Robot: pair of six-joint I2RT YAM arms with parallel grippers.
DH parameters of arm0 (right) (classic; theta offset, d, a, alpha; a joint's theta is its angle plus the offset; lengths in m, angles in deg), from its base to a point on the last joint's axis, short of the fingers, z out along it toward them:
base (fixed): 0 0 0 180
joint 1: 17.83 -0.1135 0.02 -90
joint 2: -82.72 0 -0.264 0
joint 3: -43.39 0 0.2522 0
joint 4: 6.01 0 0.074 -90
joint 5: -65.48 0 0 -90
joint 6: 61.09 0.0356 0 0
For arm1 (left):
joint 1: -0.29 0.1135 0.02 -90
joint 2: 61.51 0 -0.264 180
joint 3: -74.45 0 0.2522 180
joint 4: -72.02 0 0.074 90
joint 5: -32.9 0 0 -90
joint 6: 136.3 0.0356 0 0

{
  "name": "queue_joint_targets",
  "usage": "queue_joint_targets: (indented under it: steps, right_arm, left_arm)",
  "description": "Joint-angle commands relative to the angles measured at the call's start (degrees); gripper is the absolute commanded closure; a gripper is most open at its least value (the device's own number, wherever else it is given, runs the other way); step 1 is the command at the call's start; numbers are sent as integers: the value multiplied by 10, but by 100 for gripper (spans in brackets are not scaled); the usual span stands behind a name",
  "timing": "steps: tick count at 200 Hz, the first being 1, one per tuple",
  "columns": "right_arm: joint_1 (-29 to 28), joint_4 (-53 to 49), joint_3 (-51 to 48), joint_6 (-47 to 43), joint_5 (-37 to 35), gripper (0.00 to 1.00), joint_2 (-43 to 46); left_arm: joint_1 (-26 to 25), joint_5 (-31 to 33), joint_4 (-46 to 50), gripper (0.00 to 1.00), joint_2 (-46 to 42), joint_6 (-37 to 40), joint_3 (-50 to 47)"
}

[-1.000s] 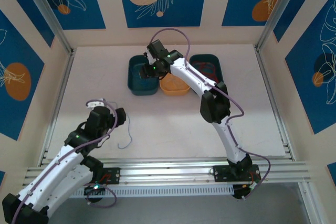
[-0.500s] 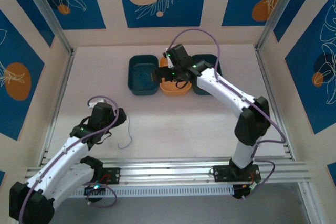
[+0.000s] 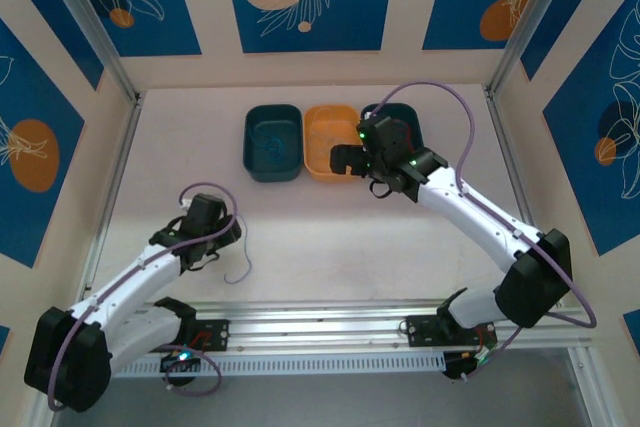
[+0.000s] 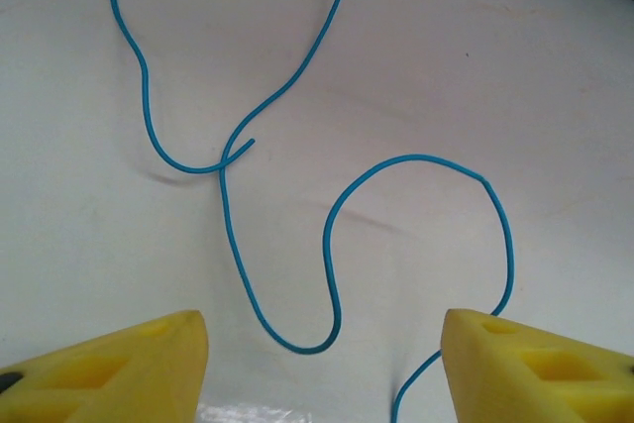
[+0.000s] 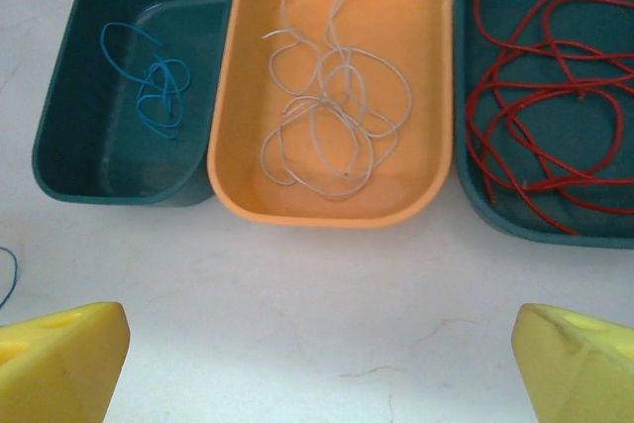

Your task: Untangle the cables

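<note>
Left gripper (image 4: 322, 344) is low over the white surface (image 3: 320, 237), well away from the orange tray (image 5: 223, 146), off to its near left. Its yellow fingers (image 4: 119, 364) stand apart with nothing pinched. A loose blue cable (image 4: 326, 245) lies flat on the surface between and ahead of them. It snakes in open curves and crosses over itself once, farther out from the fingers. One bend dips toward the gap, and another stretch runs right up to the tip of one finger.

Over to the right gripper (image 5: 322, 364), which hovers just on the near side of the orange tray, fingers (image 5: 59, 354) spread wide and empty. Nothing stands between it and the tray.

Inside the orange tray sits a loose heap of white cables (image 5: 327, 116), their loops overlapping. Touching the tray's left side is a dark teal tray (image 5: 59, 146) with a small curl of blue wire (image 5: 158, 86) in it. Snug against the orange tray's right side is a second teal tray (image 5: 466, 146), with red cables (image 5: 535, 116) sprawled across its floor in many crossing loops.
</note>
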Motion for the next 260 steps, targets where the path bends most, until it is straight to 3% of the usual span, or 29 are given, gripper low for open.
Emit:
queue_joint_targets:
  steps: [1, 54, 91, 108, 214, 260]
  right_arm:
    - [3, 21, -19, 29, -43, 1, 24]
    - [5, 22, -46, 32, -72, 1, 60]
    - [9, 21, -65, 34, -77, 1, 79]
    - [12, 19, -71, 37, -83, 1, 88]
    - [23, 24, -94, 49, -93, 1, 122]
    - [27, 64, -107, 23, 11, 1, 124]
  left_arm:
    - [5, 3, -27, 45, 21, 20, 3]
    - [6, 9, -51, 63, 88, 34, 21]
    - [6, 6, -70, 90, 106, 44, 33]
    - [6, 6, -72, 97, 97, 51, 40]
    - [8, -79, -50, 100, -51, 71, 155]
    - [13, -147, -75, 100, -72, 75, 194]
